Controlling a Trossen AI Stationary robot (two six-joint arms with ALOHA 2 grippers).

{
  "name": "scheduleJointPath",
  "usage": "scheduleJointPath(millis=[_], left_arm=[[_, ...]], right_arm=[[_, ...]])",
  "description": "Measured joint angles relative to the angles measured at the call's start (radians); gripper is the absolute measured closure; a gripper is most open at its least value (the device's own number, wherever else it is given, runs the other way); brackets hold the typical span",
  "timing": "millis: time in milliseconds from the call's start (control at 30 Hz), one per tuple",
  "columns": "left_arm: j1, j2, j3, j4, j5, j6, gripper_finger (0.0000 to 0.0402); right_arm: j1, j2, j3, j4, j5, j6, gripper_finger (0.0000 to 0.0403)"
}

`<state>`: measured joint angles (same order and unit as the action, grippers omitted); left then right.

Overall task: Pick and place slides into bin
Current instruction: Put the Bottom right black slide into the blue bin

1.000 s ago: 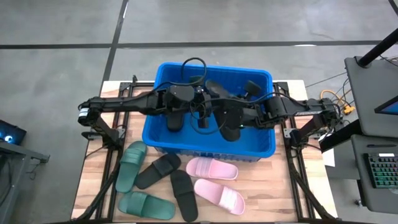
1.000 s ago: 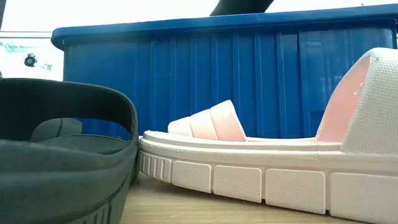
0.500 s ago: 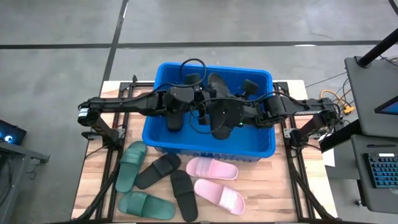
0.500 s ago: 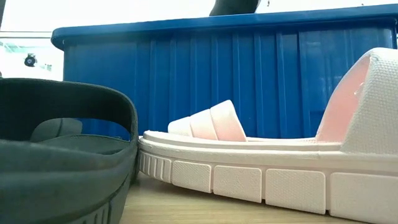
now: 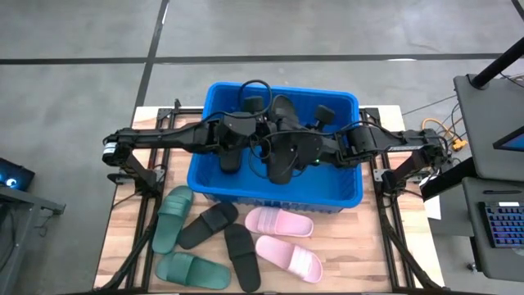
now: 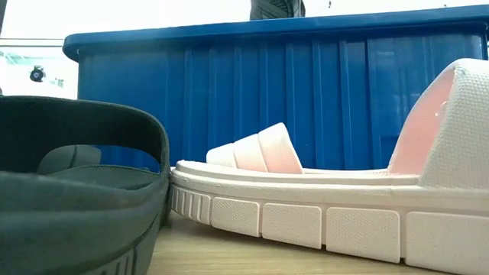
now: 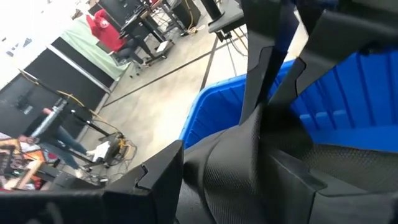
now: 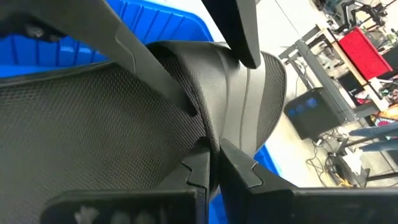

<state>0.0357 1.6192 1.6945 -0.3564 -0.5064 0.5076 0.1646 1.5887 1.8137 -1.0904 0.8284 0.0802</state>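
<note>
The blue bin [image 5: 278,199] stands mid-table. My right gripper [image 5: 307,151] reaches in from the right and is shut on a black slide [image 5: 282,157]. The slide is held over the bin's middle, and part of it shows above the rim in the low view [image 6: 275,8]. My left gripper [image 5: 260,135] reaches in from the left, right beside this slide, and its spread fingers [image 8: 124,46] show around the strap. A second black slide [image 5: 231,160] lies on the bin floor. Two green, two black and two pink slides lie on the table in front. My right gripper pinches the edge of the black slide's strap [image 8: 214,134] between its two fingers, beside the textured footbed [image 8: 93,124]. The fingers come level from the table's right. The slide is lifted clear of the bin floor. Whether my left gripper touches this slide, I cannot tell.
On the table's near side lie green slides [image 5: 172,217] [image 5: 192,270], black slides [image 5: 209,224] [image 5: 242,256] and pink slides [image 5: 280,221] [image 5: 288,256]. A pink slide [image 6: 306,206] and a dark one [image 6: 76,191] sit close to the low camera. A cable loop [image 5: 254,86] hangs over the bin's far rim.
My right gripper has carried the black slide toward the table's left, closer to my left gripper. In the low view the slide has shifted left above the bin's rim.
</note>
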Motion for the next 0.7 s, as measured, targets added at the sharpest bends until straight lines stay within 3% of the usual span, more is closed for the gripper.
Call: scheduleJointPath(millis=[533, 700], left_arm=[[-0.005, 0.0, -0.006, 0.012, -0.002, 0.033, 0.0224], [-0.005, 0.0, -0.006, 0.015, 0.0, 0.033, 0.0253]], right_arm=[[0.0, 0.0, 0.002, 0.013, -0.001, 0.013, 0.0392], [0.0, 0.0, 0.002, 0.024, -0.002, 0.017, 0.0392]])
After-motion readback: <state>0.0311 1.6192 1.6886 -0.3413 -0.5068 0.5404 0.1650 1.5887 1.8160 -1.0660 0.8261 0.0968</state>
